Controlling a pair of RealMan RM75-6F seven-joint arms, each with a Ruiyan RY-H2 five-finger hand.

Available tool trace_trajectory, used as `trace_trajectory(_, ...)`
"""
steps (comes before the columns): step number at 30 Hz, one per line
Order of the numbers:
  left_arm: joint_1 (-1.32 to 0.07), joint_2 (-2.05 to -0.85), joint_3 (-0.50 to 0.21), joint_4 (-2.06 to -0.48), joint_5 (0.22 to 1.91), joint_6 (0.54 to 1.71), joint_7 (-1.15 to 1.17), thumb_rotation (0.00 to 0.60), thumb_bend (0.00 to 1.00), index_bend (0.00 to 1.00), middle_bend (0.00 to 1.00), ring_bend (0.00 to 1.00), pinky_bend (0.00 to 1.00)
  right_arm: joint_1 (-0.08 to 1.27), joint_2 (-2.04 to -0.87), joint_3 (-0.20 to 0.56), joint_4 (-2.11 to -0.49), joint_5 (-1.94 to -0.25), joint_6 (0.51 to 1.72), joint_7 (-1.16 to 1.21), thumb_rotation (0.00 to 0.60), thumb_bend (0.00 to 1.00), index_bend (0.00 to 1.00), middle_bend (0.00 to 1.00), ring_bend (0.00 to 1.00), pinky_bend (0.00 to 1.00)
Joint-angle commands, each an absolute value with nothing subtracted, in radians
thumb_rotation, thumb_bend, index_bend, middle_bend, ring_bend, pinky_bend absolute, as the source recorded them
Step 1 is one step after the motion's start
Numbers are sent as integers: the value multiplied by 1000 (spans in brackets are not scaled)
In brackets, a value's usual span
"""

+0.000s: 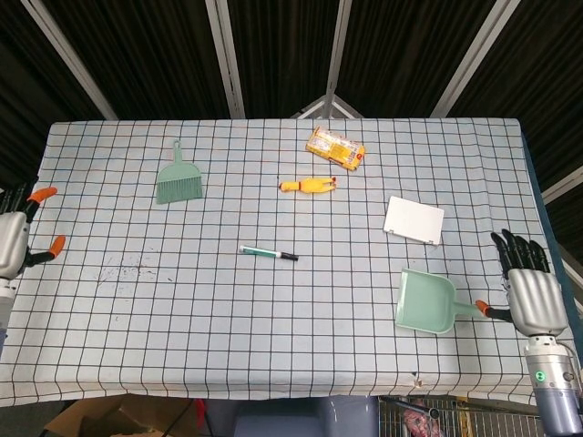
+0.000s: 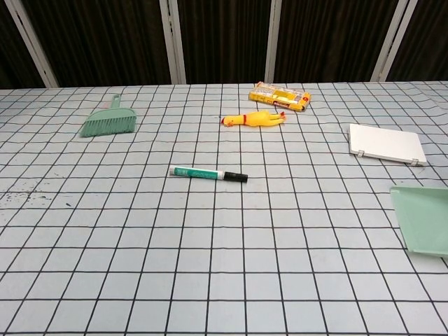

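In the head view my right hand [image 1: 530,289] hovers at the table's right edge with its fingers spread, holding nothing, just right of the handle of a green dustpan [image 1: 426,300] [image 2: 424,218]. At the left edge my left hand [image 1: 16,240] is also spread and empty, a short way left of a patch of dark crumbs [image 1: 126,267] [image 2: 19,193]. A green hand brush [image 1: 178,178] [image 2: 108,120] lies at the far left. Neither hand shows in the chest view.
A checked cloth [image 1: 273,328] covers the table. A teal marker [image 1: 268,253] [image 2: 208,173] lies mid-table. A yellow rubber chicken [image 1: 308,185] [image 2: 253,119] and a yellow snack pack [image 1: 335,148] [image 2: 279,96] lie at the back, a white box [image 1: 414,219] [image 2: 387,144] at the right.
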State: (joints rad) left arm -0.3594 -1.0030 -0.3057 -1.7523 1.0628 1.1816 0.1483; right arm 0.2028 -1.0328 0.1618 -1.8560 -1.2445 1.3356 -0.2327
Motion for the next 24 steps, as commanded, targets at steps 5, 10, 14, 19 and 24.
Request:
trace_trajectory(5,-524,-1076,-370,-1716,875,1088,320,600,472,187,6,0,0,214,-1027,173,-1856,-1199,1320,-251,600,94,18,1,23,0)
trace_trajectory(10,-643,-1190,-395,-1625,780,1039,384,600,471,185,4,0,0,217,-1004,191,-1876,-1177,1330,-261,600,94,18,1,22,0)
trace_trajectory(14,-720,-1271,-396,-1550,744,1007,428,600,471,224,4,0,0,219,-990,193,-1894,-1173,1334,-274,600,94,18,1,23,0)
trace_trajectory(19,-812,-1324,-409,-1554,662,1008,533,600,471,229,1,0,0,220,-972,188,-1916,-1158,1334,-305,600,94,18,1,23,0)
trace_trajectory(24,-914,-1295,-404,-1663,413,1024,748,600,481,269,2,0,0,223,-965,195,-1933,-1142,1335,-301,600,94,18,1,23,0)
